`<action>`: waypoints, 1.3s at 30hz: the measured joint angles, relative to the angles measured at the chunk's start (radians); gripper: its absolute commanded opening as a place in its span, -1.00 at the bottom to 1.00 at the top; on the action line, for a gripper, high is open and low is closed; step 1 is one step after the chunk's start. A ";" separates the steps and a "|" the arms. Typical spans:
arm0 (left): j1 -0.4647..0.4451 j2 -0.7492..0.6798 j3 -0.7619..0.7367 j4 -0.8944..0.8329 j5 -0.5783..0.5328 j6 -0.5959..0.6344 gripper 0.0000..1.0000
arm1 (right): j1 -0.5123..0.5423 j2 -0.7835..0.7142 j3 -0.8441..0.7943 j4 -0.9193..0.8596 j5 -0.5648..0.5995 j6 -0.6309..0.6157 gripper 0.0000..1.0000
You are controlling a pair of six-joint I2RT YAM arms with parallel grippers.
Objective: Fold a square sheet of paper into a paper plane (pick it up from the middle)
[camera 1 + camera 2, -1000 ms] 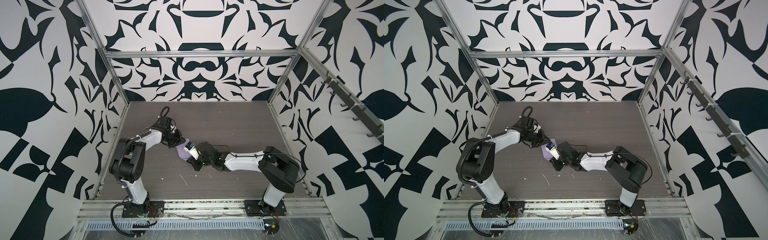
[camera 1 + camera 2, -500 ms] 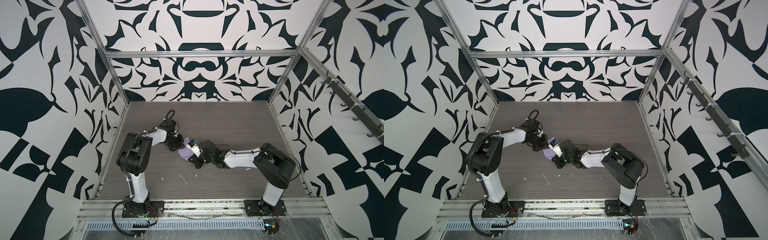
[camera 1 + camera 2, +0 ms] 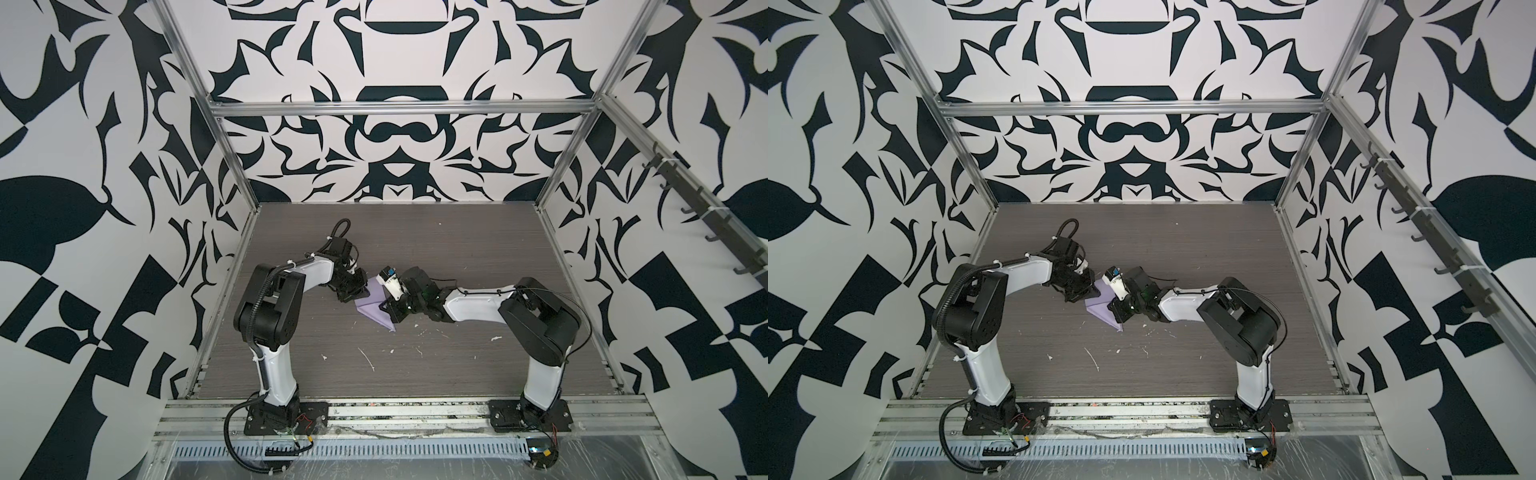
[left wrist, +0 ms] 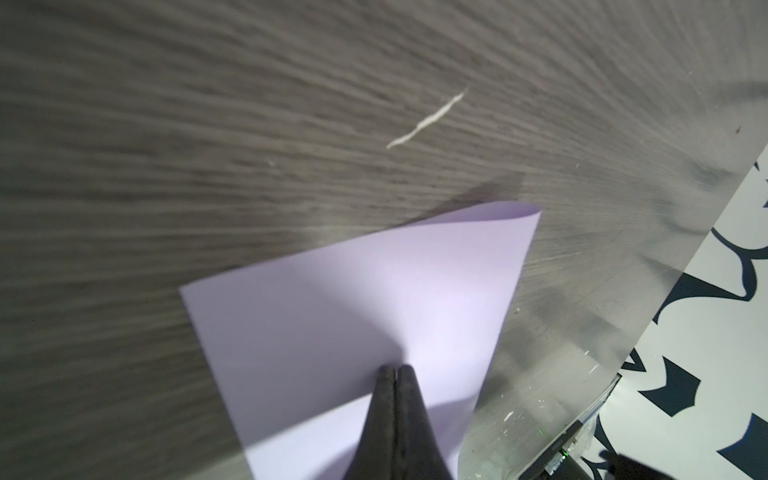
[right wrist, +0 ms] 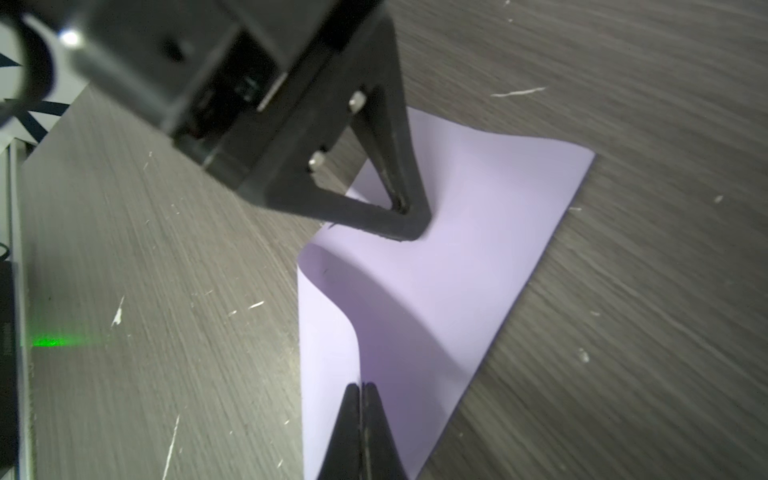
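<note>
My left claw (image 4: 397,368) was clamped shut on the square sheet of paper (image 4: 353,316), my right claw (image 5: 360,384) pinching its opposite side, the sheet bowed between them at the middle of the tabletop (image 3: 457,257): the folding step, I judged, and the next move called for matching edges for a first crease.

White-shelled arms (image 3: 478,305), black joints (image 3: 270,316), a looped black cable (image 3: 341,222); black left tool (image 5: 409,224) bearing 2 silver screws (image 5: 357,101).
</note>
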 measured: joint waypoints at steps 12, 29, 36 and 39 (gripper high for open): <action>-0.004 0.002 0.002 -0.004 0.003 0.016 -1.00 | -0.006 0.048 0.034 -0.047 -0.034 -0.007 -0.90; -0.004 0.009 0.008 -0.008 0.011 0.025 -1.00 | -0.006 0.059 0.065 -0.091 -0.020 -0.008 -0.92; -0.005 0.011 0.011 -0.007 0.014 0.027 -1.00 | -0.006 0.063 0.074 -0.107 -0.013 -0.011 -0.92; -0.007 0.015 0.016 -0.007 0.014 0.027 -1.00 | -0.006 0.072 0.080 -0.110 -0.012 -0.013 -0.92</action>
